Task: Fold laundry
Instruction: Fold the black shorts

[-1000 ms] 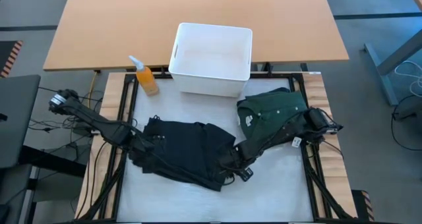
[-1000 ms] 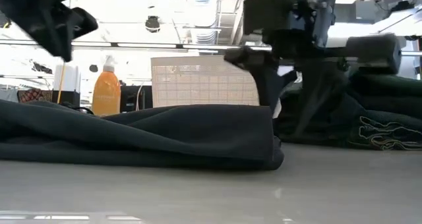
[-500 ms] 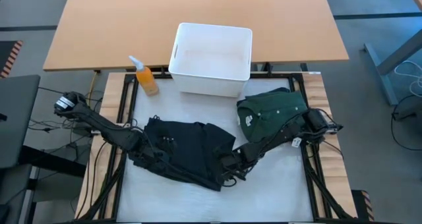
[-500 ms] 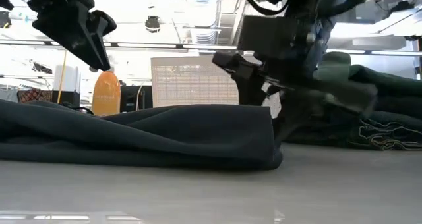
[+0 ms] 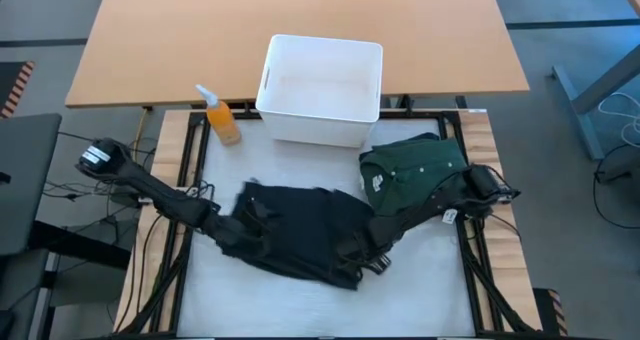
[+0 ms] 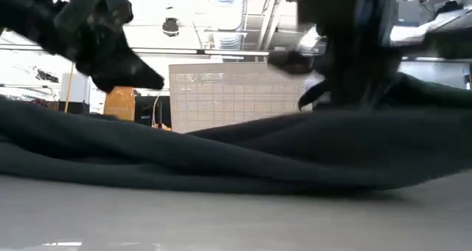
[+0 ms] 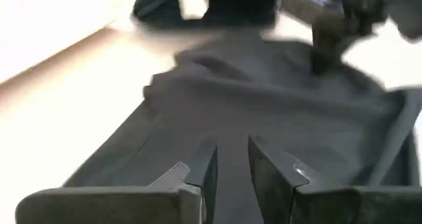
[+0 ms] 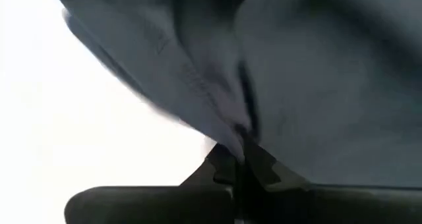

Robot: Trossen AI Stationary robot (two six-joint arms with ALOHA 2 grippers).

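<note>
Lying crumpled across the middle of the pale table mat (image 5: 250, 300): a soft black cloth garment (image 5: 300, 230), spreading wide in the low view (image 6: 236, 151). Sitting just beside it, toward the right arm's side: a folded dark green cloth garment (image 5: 412, 167), touching the black one's edge.

Hovering over the black cloth's left end: the left gripper (image 5: 243, 217), fingers (image 7: 201, 174) nearly together.

Clamping the black cloth's right hem: the right gripper (image 5: 366, 255), fingers (image 8: 264, 168) pressed together on a fold (image 8: 224, 118).

Standing on the mat's back edge: a white rectangular plastic bin (image 5: 321, 88) and an orange spray bottle (image 5: 222, 118).
</note>
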